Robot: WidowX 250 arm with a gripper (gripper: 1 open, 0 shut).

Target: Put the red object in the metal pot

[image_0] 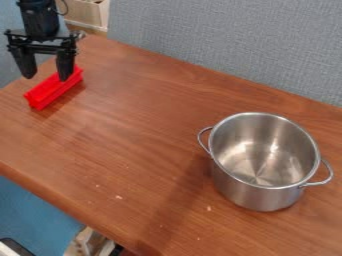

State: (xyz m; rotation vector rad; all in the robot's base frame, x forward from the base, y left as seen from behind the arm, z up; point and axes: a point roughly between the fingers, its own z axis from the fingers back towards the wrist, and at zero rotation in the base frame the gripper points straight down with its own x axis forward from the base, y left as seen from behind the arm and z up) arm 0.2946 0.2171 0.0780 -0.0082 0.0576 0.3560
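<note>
Red and plastic-looking, the red object [54,89] lay on the desk [147,130] at far left, well apart from the metal pot [267,160]. Fingers [64,65] stood wide, empty, above it. Probably light, stiff; best pinched across its narrow width.

There is just one view. The camera sits up high and off to one side, looking down at a slant across the brown counter [147,120]. It is far enough back to show most of the top. The metal pot [266,158] is near the camera at the right. The gripper [44,64] is far at the upper left.
</note>
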